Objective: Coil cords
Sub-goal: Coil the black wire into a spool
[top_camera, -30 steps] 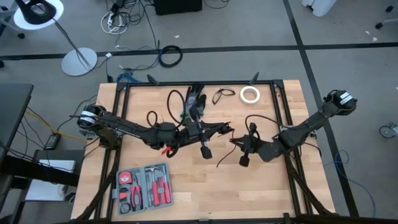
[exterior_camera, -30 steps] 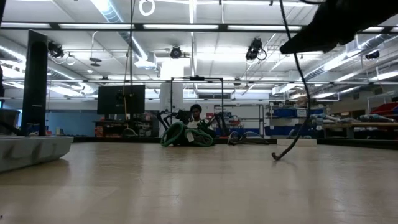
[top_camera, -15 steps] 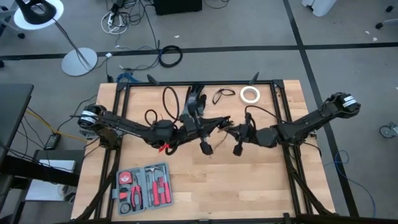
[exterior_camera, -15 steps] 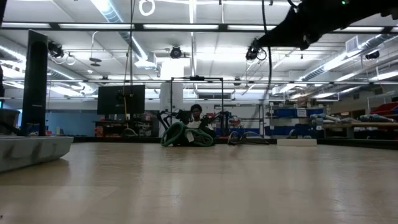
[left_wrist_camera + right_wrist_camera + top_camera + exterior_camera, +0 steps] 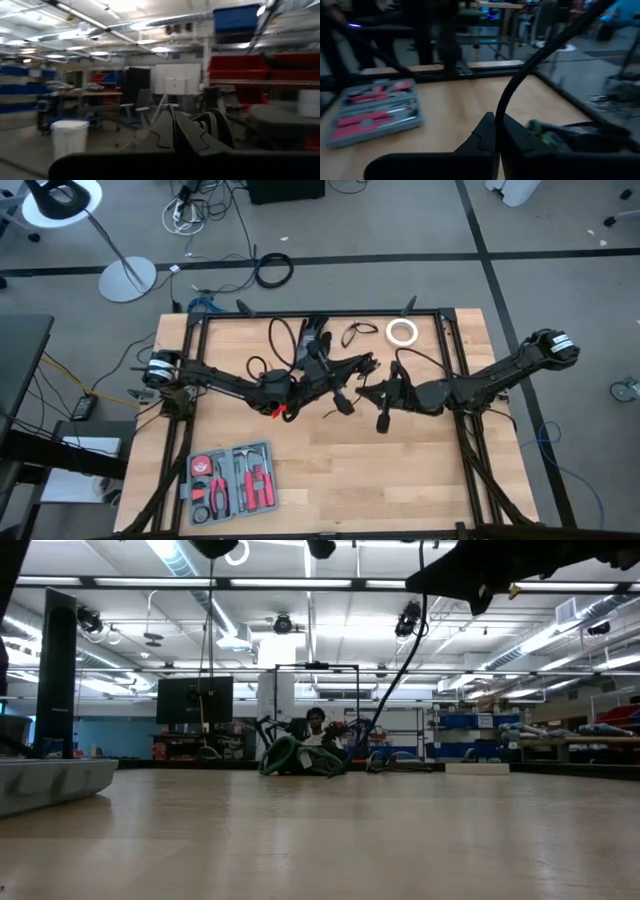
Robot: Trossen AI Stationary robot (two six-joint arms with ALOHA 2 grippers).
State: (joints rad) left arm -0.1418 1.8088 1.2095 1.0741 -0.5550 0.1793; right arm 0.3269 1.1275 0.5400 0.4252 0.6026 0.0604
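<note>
- I work in a big open robotics lab or workshop, not a home.
- My wooden surface (image 5: 400,480) sits in a black metal frame on a grey floor marked with dark tape lines.
- Overhead I see long strip lights (image 5: 180,555), bare ducts and pipes.
- Across the room stand shelves with blue bins (image 5: 465,722), red bins (image 5: 235,67) and a large blue one up high.
- A monitor (image 5: 195,700), an office chair (image 5: 137,107), a white bucket (image 5: 70,137) and a person seated at a far bench fill the background.
- A toolkit case (image 5: 232,482) lies on my surface; loose cables litter the floor.
</note>
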